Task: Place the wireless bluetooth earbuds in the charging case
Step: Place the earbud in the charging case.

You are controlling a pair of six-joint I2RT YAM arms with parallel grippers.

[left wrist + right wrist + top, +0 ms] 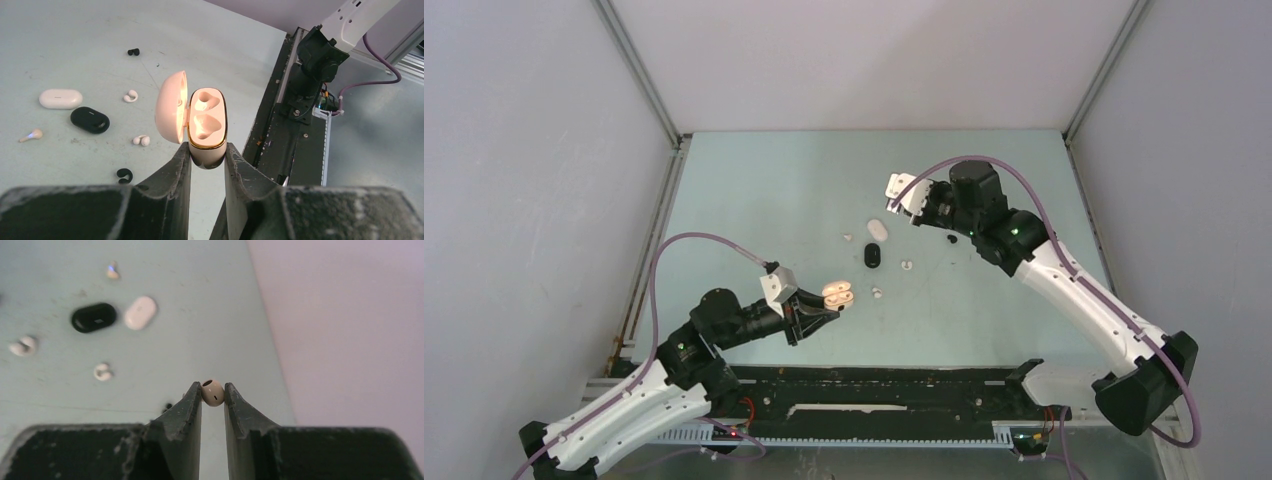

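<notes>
Beige plastic with a gold rim, one pebble-shaped charging case point(207, 125) is clamped at its lower end between the fingers of the left end effector point(207, 155), lifted above the pale green counter point(225, 45). Its lid is swung open alongside the body, and both of its moulded wells are empty.

Two more cases lie shut on the counter, just beside each other: a white pebble-shaped case point(61, 98) and a black pebble-shaped case point(90, 120).

Six earbuds show in all. The right end effector point(213, 390) is pinched on one, a small beige rounded earbud point(213, 392) with a dark oval port, held at the very fingertips above the counter. The other five lie loose on the counter around the two shut cases:
- a white hooked earbud point(130, 96)
- a second white earbud point(141, 141)
- a black earbud point(133, 51)
- a second black earbud point(124, 175)
- a pale stemmed earbud point(31, 135)
</notes>
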